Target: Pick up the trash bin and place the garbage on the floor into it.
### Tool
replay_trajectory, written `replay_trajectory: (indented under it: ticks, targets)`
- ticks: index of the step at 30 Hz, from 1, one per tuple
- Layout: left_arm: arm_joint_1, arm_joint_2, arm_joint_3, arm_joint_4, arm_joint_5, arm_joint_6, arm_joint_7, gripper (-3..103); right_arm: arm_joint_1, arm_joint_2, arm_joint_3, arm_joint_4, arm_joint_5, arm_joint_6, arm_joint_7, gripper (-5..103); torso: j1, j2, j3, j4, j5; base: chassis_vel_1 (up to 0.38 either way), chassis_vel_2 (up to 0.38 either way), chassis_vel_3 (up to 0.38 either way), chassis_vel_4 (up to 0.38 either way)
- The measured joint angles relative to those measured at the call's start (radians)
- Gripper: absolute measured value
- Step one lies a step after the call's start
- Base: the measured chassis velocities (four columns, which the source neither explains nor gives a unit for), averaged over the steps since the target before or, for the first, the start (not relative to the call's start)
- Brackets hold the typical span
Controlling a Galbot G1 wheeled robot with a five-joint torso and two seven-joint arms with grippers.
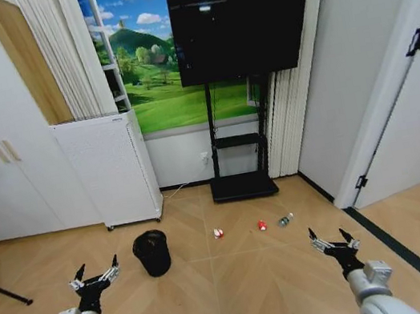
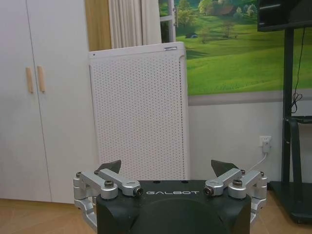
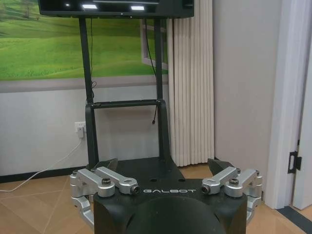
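Wood-plank floor carries a tall white perforated appliance by the wall, then a small black round trash bin just before it. Both pincers hang low, spread wide and empty: left gripper near the bin, right gripper well apart. Three tiny garbage items lie in a row between.

Each arm ends in a light grey rounded wrist. The left pincer and right pincer have black bodies marked GALBOT in white, silver screwed linkages and black pointed fingertips.
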Motion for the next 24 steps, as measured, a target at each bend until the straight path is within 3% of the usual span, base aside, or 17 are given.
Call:
replay_trajectory:
  ticks: [1, 3, 4, 8, 9, 13, 15, 19, 20, 22, 23, 24]
  targets:
    - [0.001, 0.0, 0.0, 0.0, 0.0, 0.0, 0.0, 100, -0.002, 0.001, 0.0, 0.0, -0.001, 0.001, 0.0, 100, 0.0, 0.0, 0.0, -0.0006, -0.0027, -0.347, 0.344, 0.339, -0.347]
    - [0.001, -0.001, 0.0, 0.0, 0.001, 0.0, 0.0, 100, -0.004, 0.001, 0.001, 0.0, -0.002, 0.002, 0.0, 100, 0.0, 0.0, 0.0, -0.0004, -0.0023, -0.344, 0.344, 0.336, -0.35]
    - [0.002, -0.001, 0.0, -0.001, 0.001, -0.001, 0.0, 100, -0.004, 0.001, 0.0, -0.002, -0.003, 0.004, -0.001, 100, 0.0, 0.0, 0.0, -0.0004, 0.0001, -0.341, 0.358, 0.334, -0.353]
    - [0.003, 0.0, 0.0, -0.001, 0.001, -0.001, 0.0, 100, -0.005, 0.001, 0.003, -0.003, -0.003, 0.009, -0.002, 100, 0.0, 0.0, 0.0, -0.0007, -0.0027, -0.343, 0.356, 0.352, -0.341]
    - [0.003, 0.0, -0.001, -0.002, 0.001, -0.002, 0.0, 100, -0.004, 0.001, 0.003, -0.004, -0.001, 0.01, -0.002, 100, 0.0, 0.0, 0.0, 0.0, 0.0002, -0.359, 0.337, 0.356, -0.346]
    - [0.003, 0.0, -0.002, -0.002, 0.001, -0.002, 0.0, 100, -0.004, 0.0, 0.004, -0.004, 0.0, 0.011, -0.002, 100, 0.0, 0.0, 0.0, -0.0004, -0.0025, -0.355, 0.346, 0.366, -0.361]
    - [0.003, -0.002, -0.003, -0.002, 0.001, -0.003, 0.0, 100, -0.004, 0.0, 0.004, -0.004, 0.003, 0.011, -0.002, 100, 0.0, 0.0, 0.0, -0.0002, 0.0005, -0.351, 0.366, 0.354, -0.359]
    - [0.002, -0.005, 0.0, -0.001, 0.004, -0.003, 0.0, 100, -0.005, 0.0, 0.005, -0.001, 0.004, 0.011, -0.001, 100, 0.0, 0.0, 0.0, -0.0006, -0.003, -0.362, 0.351, 0.368, -0.353]
    - [0.002, -0.007, 0.001, -0.001, 0.006, -0.003, 0.0, 100, -0.006, 0.0, 0.006, -0.001, 0.004, 0.011, -0.001, 100, 0.0, 0.0, 0.0, -0.0001, -0.0002, -0.354, 0.359, 0.334, -0.359]
    - [0.0, -0.008, 0.002, -0.001, 0.007, -0.003, 0.0, 100, -0.007, 0.0, 0.005, -0.003, 0.004, 0.011, -0.001, 100, 0.0, 0.0, 0.0, -0.0001, 0.0002, -0.332, 0.359, 0.349, -0.364]
    - [0.0, -0.008, 0.003, 0.0, 0.008, -0.003, 0.0, 100, -0.007, 0.0, 0.006, -0.003, 0.004, 0.012, 0.0, 100, 0.0, 0.0, 0.0, -0.0004, -0.0028, -0.366, 0.346, 0.349, -0.351]
    - [-0.001, -0.008, 0.004, 0.0, 0.009, -0.003, 0.0, 100, -0.007, 0.0, 0.006, -0.003, 0.004, 0.013, 0.0, 100, 0.0, 0.0, 0.0, -0.0006, -0.003, -0.366, 0.357, 0.367, -0.351]
